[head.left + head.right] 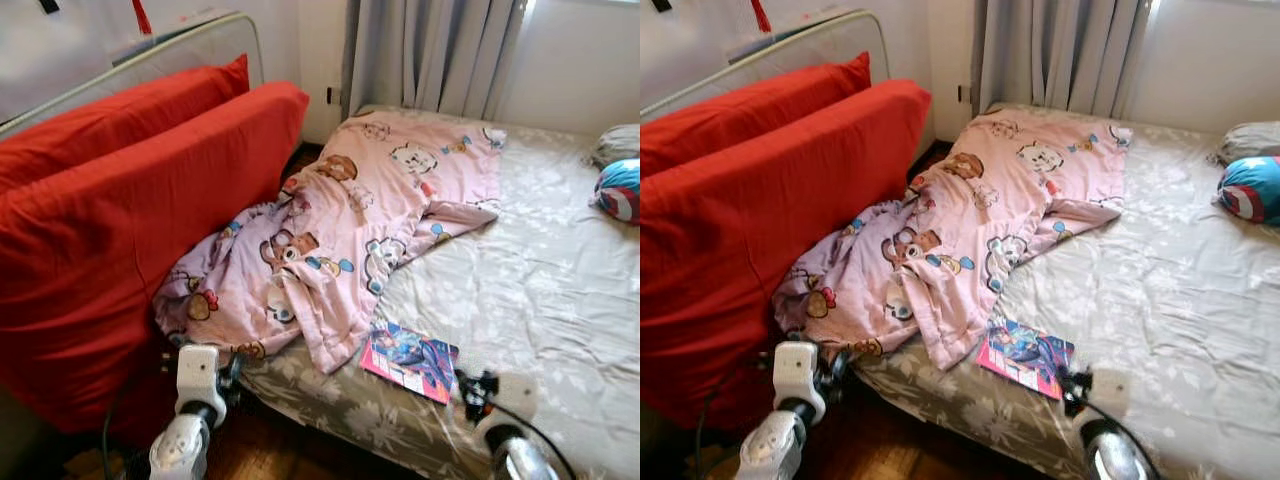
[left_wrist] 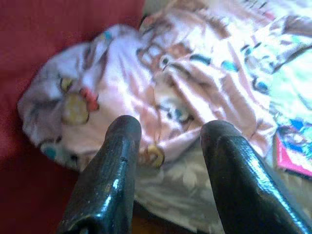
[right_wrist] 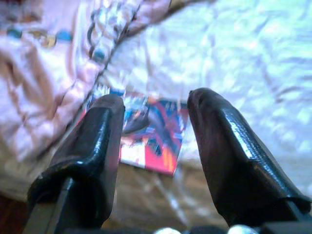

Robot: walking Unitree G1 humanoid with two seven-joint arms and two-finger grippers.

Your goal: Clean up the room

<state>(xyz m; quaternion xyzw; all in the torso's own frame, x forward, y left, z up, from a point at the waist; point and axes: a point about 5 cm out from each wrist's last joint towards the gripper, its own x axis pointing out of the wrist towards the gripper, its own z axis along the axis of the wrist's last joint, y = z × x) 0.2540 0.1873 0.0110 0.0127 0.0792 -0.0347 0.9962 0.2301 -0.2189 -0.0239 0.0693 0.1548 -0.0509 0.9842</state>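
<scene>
A crumpled pink cartoon-print blanket (image 1: 340,230) lies across the left half of the bed and hangs over its near corner. A colourful magazine (image 1: 410,362) lies flat on the sheet near the front edge, just below the blanket's hem. My left gripper (image 2: 170,129) is open, low at the bed's corner, and faces the hanging blanket (image 2: 146,83) without touching it. My right gripper (image 3: 157,99) is open and hovers a little short of the magazine (image 3: 156,131), nothing between its fingers. In the head view the right gripper (image 1: 472,388) sits just right of the magazine.
Two big red cushions (image 1: 120,220) lean against the wall on the left, close beside the bed (image 1: 530,260) with its grey flowered sheet. A round blue-and-red pillow (image 1: 620,190) lies at the far right. Grey curtains (image 1: 430,50) hang behind. Wooden floor (image 1: 270,450) shows below.
</scene>
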